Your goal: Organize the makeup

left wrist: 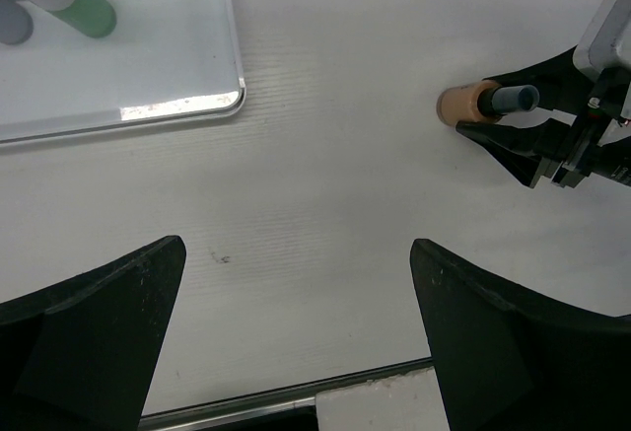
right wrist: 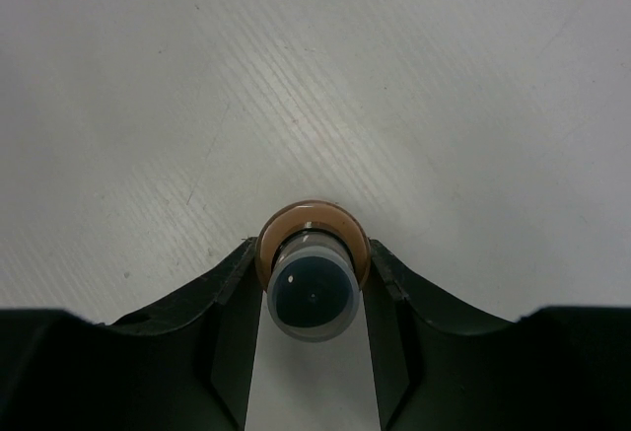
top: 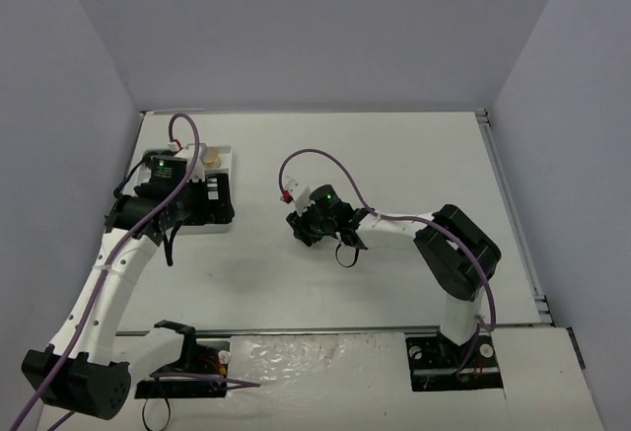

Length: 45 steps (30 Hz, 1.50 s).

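My right gripper [top: 308, 224] [right wrist: 314, 253] is shut on a small beige bottle [right wrist: 296, 222] with a dark grey cap, one finger on each side, over the bare middle of the table. The left wrist view shows the same beige bottle [left wrist: 465, 105] between the right fingers [left wrist: 513, 150]. My left gripper [top: 182, 209] [left wrist: 296, 288] is open and empty, high over the table beside the white tray [top: 225, 154] [left wrist: 233, 71]. A green-white bottle [left wrist: 87, 9] and a grey bottle [left wrist: 12, 19] lie in the tray. A tan compact [top: 210, 158] and black items [top: 214, 199] sit there too, partly hidden by the left arm.
The table's near edge with a metal strip [left wrist: 246, 407] runs below the left fingers. Grey walls close the table on the left, back and right. A purple cable [top: 325, 160] loops above the right wrist.
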Each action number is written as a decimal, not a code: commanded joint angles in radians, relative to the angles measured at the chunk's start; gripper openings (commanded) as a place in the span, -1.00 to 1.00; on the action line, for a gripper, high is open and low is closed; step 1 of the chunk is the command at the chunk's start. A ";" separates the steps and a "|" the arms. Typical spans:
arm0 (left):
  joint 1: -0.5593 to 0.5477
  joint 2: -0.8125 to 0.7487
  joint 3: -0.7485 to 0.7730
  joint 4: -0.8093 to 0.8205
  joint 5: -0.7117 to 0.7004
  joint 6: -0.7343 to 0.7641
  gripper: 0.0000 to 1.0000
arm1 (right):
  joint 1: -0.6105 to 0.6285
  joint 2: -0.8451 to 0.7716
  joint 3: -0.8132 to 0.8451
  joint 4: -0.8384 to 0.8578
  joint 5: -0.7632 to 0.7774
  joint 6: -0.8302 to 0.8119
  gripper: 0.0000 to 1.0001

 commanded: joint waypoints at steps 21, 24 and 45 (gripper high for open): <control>-0.251 0.214 0.105 0.156 -0.079 -0.065 0.94 | 0.003 -0.525 -0.128 -0.160 0.142 0.028 1.00; -0.325 0.295 0.135 0.174 -0.105 -0.073 0.94 | -0.006 -0.666 -0.157 -0.207 0.220 0.072 1.00; -0.482 0.721 0.308 0.229 -0.151 -0.128 0.55 | -0.058 -1.082 -0.280 -0.336 0.531 0.214 1.00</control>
